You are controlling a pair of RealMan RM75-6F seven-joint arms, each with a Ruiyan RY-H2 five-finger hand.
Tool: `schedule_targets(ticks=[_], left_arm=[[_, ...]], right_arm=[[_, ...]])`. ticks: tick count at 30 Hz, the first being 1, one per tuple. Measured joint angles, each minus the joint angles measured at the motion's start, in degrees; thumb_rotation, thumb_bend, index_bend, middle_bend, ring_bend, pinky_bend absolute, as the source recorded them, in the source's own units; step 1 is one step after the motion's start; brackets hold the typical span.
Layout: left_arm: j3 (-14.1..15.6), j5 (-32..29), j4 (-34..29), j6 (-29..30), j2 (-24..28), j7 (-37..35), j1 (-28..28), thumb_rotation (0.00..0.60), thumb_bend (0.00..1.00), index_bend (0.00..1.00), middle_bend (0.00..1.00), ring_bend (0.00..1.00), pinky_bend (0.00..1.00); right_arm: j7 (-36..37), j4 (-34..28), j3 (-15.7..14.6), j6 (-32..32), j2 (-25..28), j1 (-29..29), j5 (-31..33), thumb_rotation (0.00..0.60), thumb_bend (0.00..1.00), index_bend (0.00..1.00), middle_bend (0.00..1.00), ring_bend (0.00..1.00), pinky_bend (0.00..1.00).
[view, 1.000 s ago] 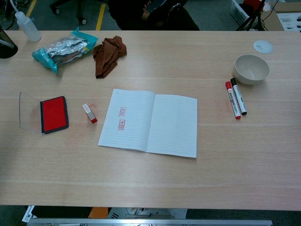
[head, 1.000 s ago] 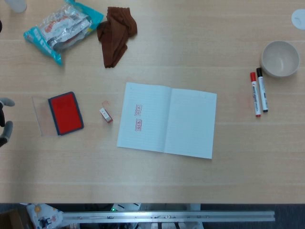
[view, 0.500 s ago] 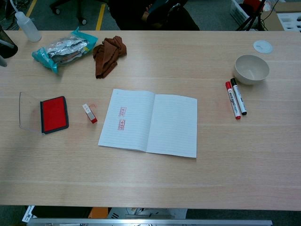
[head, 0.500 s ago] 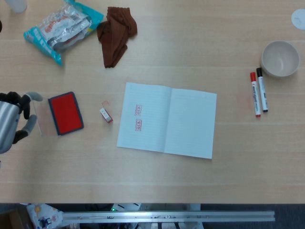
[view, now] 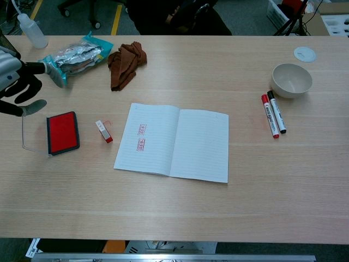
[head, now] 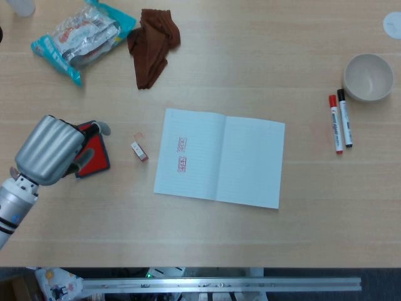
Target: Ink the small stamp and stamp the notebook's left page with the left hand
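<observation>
my left hand hangs over the open red ink pad in its dark frame, holding nothing, fingers spread loosely as the chest view shows. my right hand is out of both views, so the left is the only one near the work. the small white stamp with the red end lies flat on the pale wooden table, to the right of my hand, in the gap between the ink pad and the open lined white notebook. its long axis runs diagonally, white end toward the far left, red end toward the near right. i judge i must travel right, past the pad's edge, and turn my grip across that diagonal. which end bears the stamping face i cannot tell at this size. the left page already carries two red marks.
</observation>
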Motion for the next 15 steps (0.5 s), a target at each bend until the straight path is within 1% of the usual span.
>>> schedule_targets(ticks=[2,4,11,15], left_arm=[[0.1,0.4,0.6,-1.4,-0.5,0.2,-1.2,0.600,0.33,0.36,0.98,0.97,1.00],[0.3,0.8,1.3,-2.9,-1.0,0.5,-2.4,0.600,0.33,0.35,1.00,1.00,1.00],[0.8,1.2,4.0,-8.6,-2.5,1.8,-6.9,0.600,0.33,0.36,1.00,1.00,1.00],[1.1,0.3,5.9,-11.0,-3.8,2.7,-8.7,0.600,0.33,0.39,1.00,1.00,1.00]], right_arm=[[0.0,0.0,0.0,-0.1,0.0,0.0,0.0,0.600,0.22,0.34,0.47,0.48,0.54],[0.0,0.1,-0.1,-0.2,0.0,0.0,0.0,0.600,0.22,0.34,0.47,0.48,0.54],[0.4,0.9,-0.3,-0.5,-0.3,-0.1,0.3,0.600,0.22,0.34,0.47,0.49,0.54],[0.5,1.3,-0.4,-0.9,-0.6,0.0,0.4,0.600,0.22,0.34,0.47,0.49,0.54]])
